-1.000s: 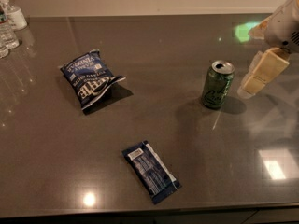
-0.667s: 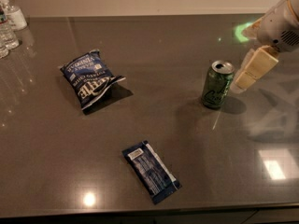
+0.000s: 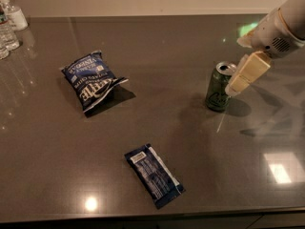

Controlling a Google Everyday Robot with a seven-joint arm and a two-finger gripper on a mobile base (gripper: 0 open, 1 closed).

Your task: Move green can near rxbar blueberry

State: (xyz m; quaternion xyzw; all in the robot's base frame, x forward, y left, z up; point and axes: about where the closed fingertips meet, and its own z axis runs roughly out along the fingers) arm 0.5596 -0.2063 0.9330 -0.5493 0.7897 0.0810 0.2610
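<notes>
The green can (image 3: 218,88) stands upright on the dark table at the right, silver top up, pale script on its side. My gripper (image 3: 235,85) comes down from the upper right and sits right against the can's upper right side, overlapping its rim. The rxbar blueberry (image 3: 153,174), a flat dark blue wrapper with a white label patch, lies near the front edge, well to the lower left of the can.
A puffy blue chip bag (image 3: 90,80) lies at the middle left. Clear plastic bottles (image 3: 8,26) stand at the far left back corner. The table's front edge (image 3: 152,213) runs just below the rxbar.
My gripper has moved left and slightly down toward the can, from beside it to against its upper right side. The can, bar and chip bag have not moved.
</notes>
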